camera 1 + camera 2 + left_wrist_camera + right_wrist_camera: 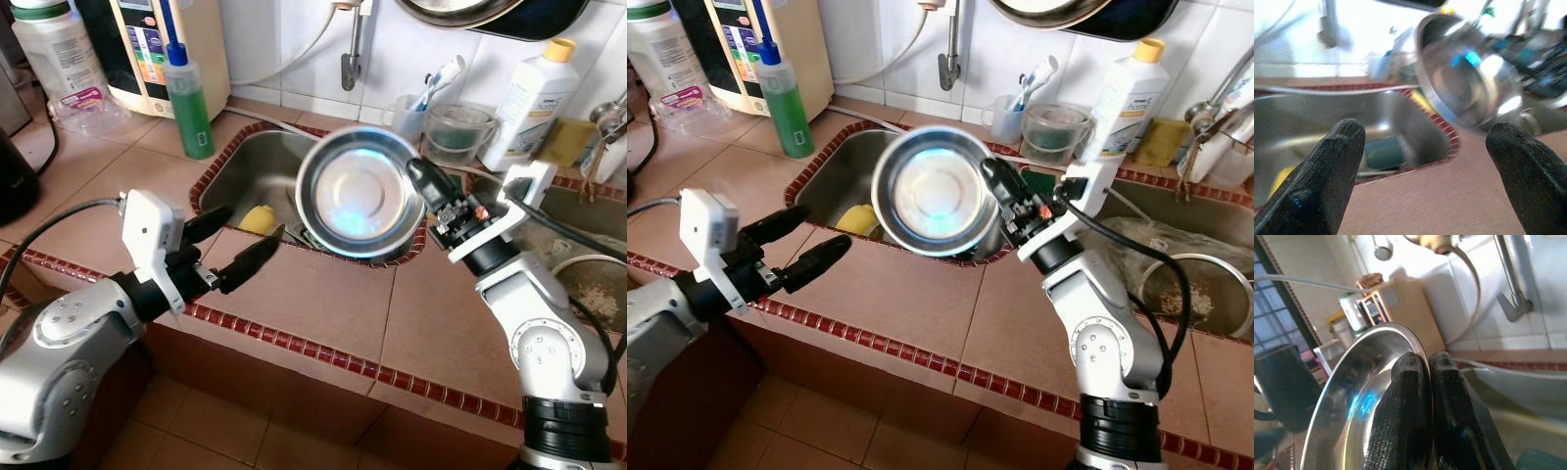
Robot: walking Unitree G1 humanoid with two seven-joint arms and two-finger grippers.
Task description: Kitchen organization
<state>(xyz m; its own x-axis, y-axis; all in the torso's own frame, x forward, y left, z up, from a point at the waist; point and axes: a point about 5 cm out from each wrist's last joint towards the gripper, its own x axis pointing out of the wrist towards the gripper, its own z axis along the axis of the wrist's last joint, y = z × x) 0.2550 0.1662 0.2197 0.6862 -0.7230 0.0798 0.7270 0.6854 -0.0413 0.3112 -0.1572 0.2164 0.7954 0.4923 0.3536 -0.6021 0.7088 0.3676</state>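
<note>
- Nearest to me is my left gripper [240, 247], hovering over the front edge of the counter [323, 304] just short of the sink [257, 157]; its two black fingers are spread wide with nothing between them.
- My right gripper [423, 179] reaches in from the right side of the counter, fingers pinched tight on the rim of a steel bowl [359, 193], one finger inside and one outside.
- That bowl hangs in the air over the near right corner of the sink, tipped so its shiny inside faces up toward me.
- I judge the bowl to be light, thin and stiff. It won't bend or break, but the polished metal is slick, and a pinch at one point of the rim lets it swing or slip out.
- For a second hold I would take the rim on the side opposite the right fingers, one finger inside and one outside, since the curved wall offers no other purchase.
- Down in the sink lie a yellow sponge [259, 219] and some other dishes I can't make out.
- Along the back edge stand a green soap bottle [188, 103] and a white bottle [530, 102] with a yellow cap.
</note>
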